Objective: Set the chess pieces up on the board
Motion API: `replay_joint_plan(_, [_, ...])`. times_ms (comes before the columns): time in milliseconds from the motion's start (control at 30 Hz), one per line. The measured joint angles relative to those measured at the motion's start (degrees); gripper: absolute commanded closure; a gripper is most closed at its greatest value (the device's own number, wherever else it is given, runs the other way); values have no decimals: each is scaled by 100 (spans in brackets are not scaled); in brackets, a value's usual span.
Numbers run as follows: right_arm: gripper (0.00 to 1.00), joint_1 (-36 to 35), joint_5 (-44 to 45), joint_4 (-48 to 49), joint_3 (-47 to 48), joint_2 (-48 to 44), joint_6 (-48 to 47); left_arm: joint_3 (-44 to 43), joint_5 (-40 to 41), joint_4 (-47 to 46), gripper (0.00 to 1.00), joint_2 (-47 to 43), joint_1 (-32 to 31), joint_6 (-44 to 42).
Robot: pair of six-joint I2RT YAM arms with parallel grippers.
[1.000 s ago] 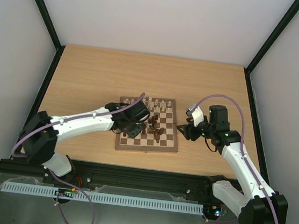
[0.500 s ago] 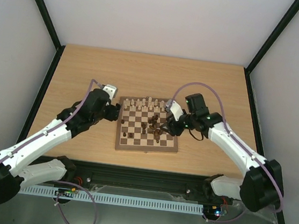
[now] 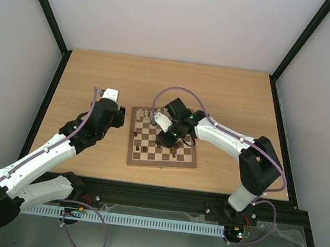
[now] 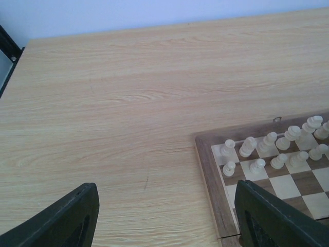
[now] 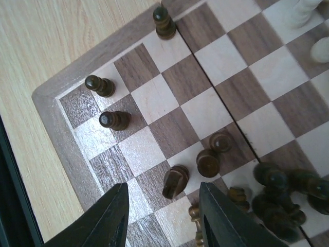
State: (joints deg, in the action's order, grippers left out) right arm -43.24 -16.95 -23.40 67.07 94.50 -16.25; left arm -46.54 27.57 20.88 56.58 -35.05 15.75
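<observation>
Right fingers (image 5: 110, 221) over the board (image 3: 148, 164), left fingers (image 4: 67, 218) off its far-left corner.
The board lies mid-surface (image 3: 99, 74). Right fingers stand partly apart, straddling one dark piece (image 5: 175, 182) toward the board's near-left corner, clamping nothing. Left fingers gape wide and empty beside the cream pieces (image 4: 257, 165) ranked along the board's far edge.

Top view: high up on the near side of the board (image 3: 148, 163), looking down at all of it and the table (image 3: 98, 80) around.
Left wrist view: low, just left of the board (image 4: 211, 170), facing its far left corner and the pale pieces (image 4: 267, 146).
Right wrist view: very close above the board (image 5: 55, 121), looking down on its near left corner and the dark pieces (image 5: 114, 120).
Shared: the top view holds both corners; the 2 wrist views both catch the board's left edge.
</observation>
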Motion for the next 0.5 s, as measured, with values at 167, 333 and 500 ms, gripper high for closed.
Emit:
replay_joint_plan(167, [63, -153, 173, -101, 90, 271, 28, 13, 142, -20, 24, -127, 0, 31])
replay_joint_plan(333, [68, -208, 271, -114, 103, 417, 70, 44, 142, -22, 24, -116, 0, 35])
replay_joint_plan(500, [75, -216, 328, -129, 127, 647, 114, 46, 142, -22, 23, -114, 0, 35])
